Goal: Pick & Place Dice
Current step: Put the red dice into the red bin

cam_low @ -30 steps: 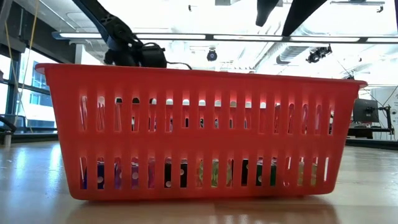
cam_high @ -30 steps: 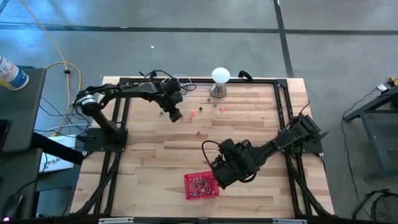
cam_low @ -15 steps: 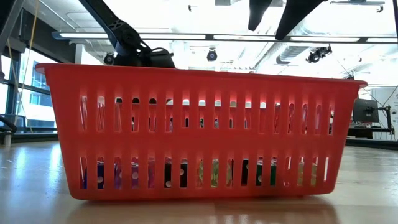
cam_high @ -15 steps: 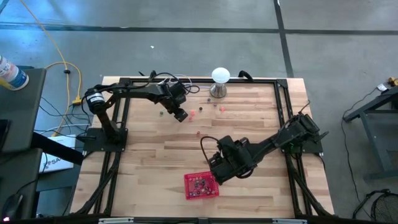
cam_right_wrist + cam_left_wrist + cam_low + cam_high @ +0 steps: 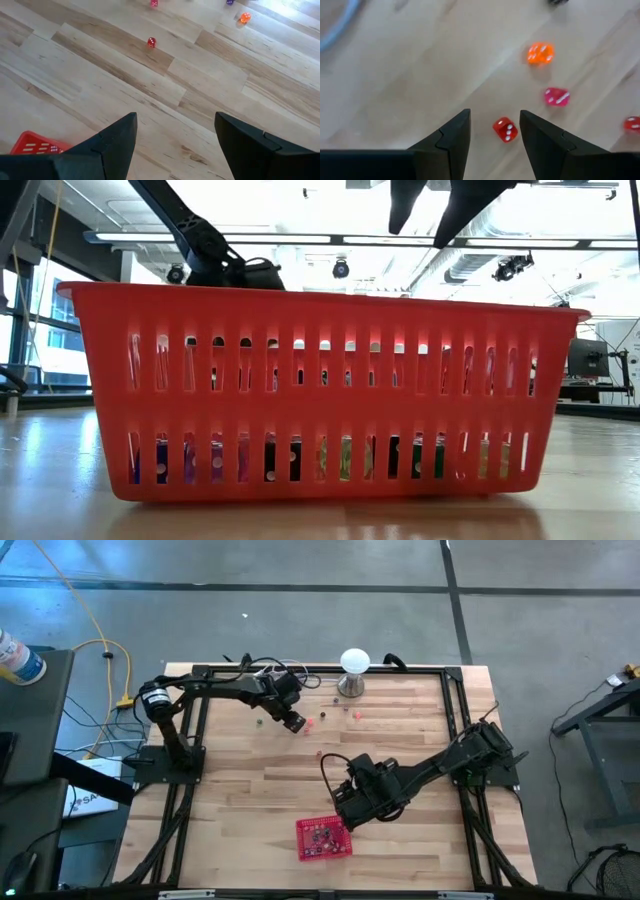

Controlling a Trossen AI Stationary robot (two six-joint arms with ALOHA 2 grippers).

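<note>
High view: left gripper point(image 5: 293, 724) sits by loose dice point(image 5: 312, 723) near the white ball-topped stand point(image 5: 353, 671); right gripper point(image 5: 340, 817) hangs beside the red basket point(image 5: 323, 838). Left wrist view adds detail: fingers spread, empty, a red die point(image 5: 505, 129) between them. Right gripper's fingers spread wide, empty. Low view also shows dice inside basket.

The red basket point(image 5: 330, 390) walls hide most dice point(image 5: 270, 458) inside; their faces are unreadable.
</note>
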